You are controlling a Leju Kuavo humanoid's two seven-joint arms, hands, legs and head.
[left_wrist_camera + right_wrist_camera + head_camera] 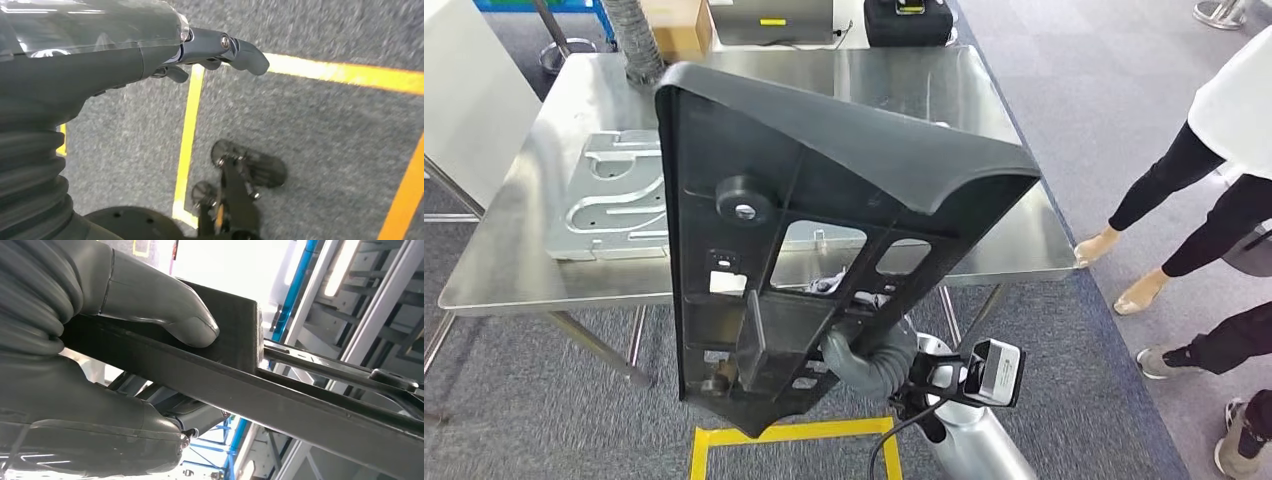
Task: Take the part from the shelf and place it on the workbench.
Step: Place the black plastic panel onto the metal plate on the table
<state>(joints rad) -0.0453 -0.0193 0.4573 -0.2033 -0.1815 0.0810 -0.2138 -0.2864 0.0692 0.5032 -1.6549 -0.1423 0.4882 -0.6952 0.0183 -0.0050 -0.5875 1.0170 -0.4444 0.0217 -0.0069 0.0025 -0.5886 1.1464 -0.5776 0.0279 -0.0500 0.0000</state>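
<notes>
The part (824, 200) is a large black plastic panel with ribs and cut-outs, held upright and tilted in front of me, covering the middle of the steel workbench (994, 90). My right hand (864, 358) grips its lower end from behind. In the right wrist view the thumb (190, 325) presses on the panel's (310, 405) flat edge, with the fingers under it. My left hand (150, 55) hangs over the grey carpet, its fingers (245, 52) stretched out with nothing in them.
A grey stamped metal plate (614, 195) lies across the workbench's middle. A black case (907, 22) and a grey device (769, 18) stand at its far edge. People's legs (1194, 230) stand at the right. Yellow floor tape (794, 432) lies below me.
</notes>
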